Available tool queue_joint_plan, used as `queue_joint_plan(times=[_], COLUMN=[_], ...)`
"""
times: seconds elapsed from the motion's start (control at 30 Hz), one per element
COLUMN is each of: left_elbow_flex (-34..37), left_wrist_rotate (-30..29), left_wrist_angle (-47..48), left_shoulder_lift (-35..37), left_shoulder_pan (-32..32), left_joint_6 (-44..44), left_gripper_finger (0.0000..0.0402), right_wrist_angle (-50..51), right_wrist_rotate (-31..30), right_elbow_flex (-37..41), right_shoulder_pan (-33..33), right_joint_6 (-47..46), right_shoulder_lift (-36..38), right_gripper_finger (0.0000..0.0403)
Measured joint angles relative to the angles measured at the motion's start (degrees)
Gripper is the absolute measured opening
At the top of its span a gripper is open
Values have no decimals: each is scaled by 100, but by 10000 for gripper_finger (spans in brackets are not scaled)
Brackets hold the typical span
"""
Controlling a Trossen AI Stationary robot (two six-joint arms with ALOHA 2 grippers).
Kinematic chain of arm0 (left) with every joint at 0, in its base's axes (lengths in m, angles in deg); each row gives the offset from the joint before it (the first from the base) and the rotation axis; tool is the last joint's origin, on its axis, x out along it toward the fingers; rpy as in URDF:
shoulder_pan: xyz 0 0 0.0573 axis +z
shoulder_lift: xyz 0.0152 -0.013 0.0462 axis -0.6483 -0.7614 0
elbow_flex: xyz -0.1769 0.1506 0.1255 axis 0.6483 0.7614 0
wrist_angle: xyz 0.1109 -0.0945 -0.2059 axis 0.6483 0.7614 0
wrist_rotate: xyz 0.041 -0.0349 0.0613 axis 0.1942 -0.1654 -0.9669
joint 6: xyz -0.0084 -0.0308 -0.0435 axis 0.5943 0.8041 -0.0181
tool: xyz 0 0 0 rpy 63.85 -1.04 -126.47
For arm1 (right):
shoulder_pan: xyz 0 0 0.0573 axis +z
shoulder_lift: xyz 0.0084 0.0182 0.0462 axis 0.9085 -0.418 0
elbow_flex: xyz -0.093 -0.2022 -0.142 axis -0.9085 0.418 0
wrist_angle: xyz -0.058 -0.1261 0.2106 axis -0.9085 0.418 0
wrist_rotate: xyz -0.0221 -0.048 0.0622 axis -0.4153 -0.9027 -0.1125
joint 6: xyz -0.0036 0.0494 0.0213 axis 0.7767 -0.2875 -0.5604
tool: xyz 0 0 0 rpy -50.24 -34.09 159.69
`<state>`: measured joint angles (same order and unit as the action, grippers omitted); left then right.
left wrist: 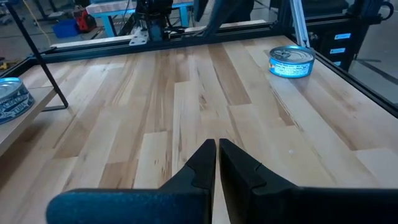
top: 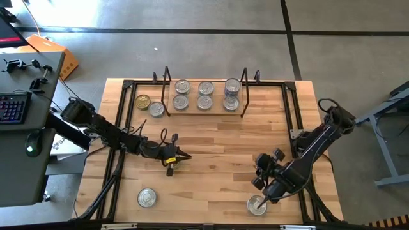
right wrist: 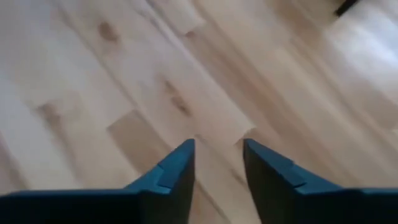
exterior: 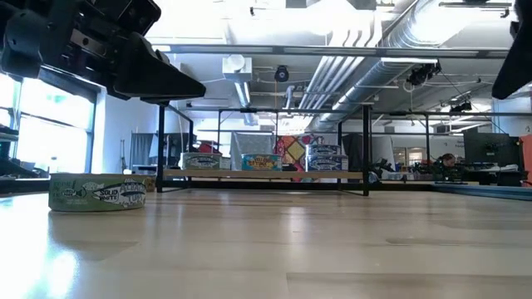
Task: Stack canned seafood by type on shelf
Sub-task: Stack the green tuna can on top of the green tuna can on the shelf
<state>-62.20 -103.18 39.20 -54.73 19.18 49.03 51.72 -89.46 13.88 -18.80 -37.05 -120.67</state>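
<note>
The shelf (top: 203,110), a light-wood board between black wire uprights, stands at the table's far middle and bears several silver-lidded tins (top: 205,94); one pile (top: 232,86) is higher. A gold-lidded tin (top: 143,101) and a silver one (top: 156,109) sit on the table left of the shelf. One tin (top: 147,197) sits near left, also in the low view (exterior: 98,191). Another tin (top: 255,206) sits near right, also in the left wrist view (left wrist: 291,61). My left gripper (top: 185,156) is shut and empty over the table's middle (left wrist: 217,144). My right gripper (top: 261,199) is open and empty (right wrist: 217,146), above bare wood beyond the near-right tin.
The black frame rails (top: 121,128) run along the tabletop's left, right and far sides. Bare wood (top: 217,147) lies between the two grippers and the shelf. A desk with a keyboard (top: 13,105) stands off the table's left.
</note>
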Motion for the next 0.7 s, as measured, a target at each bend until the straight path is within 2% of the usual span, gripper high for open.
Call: queue_joint_plan(times=[0.1, 0.2, 0.33, 0.43, 0.53, 0.7], left_elbow_flex=[0, 0, -207, -630, -1203, -2317], left_wrist_rotate=[0, -2, 3, 30, -5, -80], left_wrist_angle=[33, 278, 1134, 2565, 4339, 7225], left_shoulder_lift=[0, 19, 289, 700, 1092, 1299], left_shoulder_pan=[0, 0, -2, -41, -119, -682], left_joint_6=[-38, -200, 78, 313, 456, 1231], left_gripper_finger=[11, 11, 11, 11, 11, 11], right_wrist_angle=[-460, -1318, -3338, -5191, -6641, -7768], right_wrist_rotate=[-154, -736, -1534, -1680, -1768, -2574], right_elbow_flex=[137, 568, 1424, 2023, 2473, 2699], right_shoulder_pan=[88, 158, 126, -63, -334, -861], right_joint_6=[60, 250, 1041, 1950, 2753, 3942], right_shoulder_lift=[-1, -1, -10, -11, -130, -635], right_gripper_finger=[161, 183, 193, 193, 193, 193])
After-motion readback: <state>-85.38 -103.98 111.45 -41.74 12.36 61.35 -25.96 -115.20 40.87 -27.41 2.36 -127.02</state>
